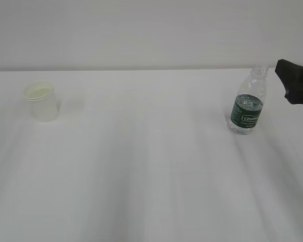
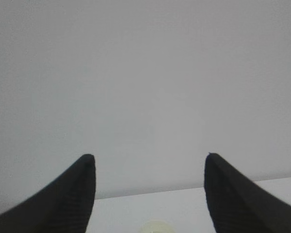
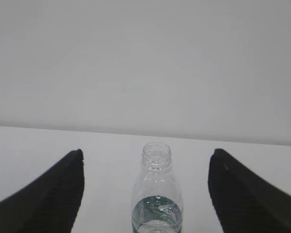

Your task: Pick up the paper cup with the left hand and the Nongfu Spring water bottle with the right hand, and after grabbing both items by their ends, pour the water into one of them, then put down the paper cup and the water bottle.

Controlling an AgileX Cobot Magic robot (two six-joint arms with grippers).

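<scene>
My right hand (image 3: 145, 194): black jaws spread wide, empty; the small clear plastic water bottle (image 3: 156, 194) stands upright between them, untouched, capless, water (image 3: 156, 218) low inside. My left hand (image 2: 150, 194): black jaws wide, empty. Small white tapered paper cup (image 1: 41, 101): upright, far left of the bottle; contents cannot be told.

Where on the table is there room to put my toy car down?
The widest bare stretch of the white table lies between the paper cup on the left and the water bottle on the right, and all along the front. It is tight only at the right edge, where the open right gripper sits just beside the bottle.
</scene>
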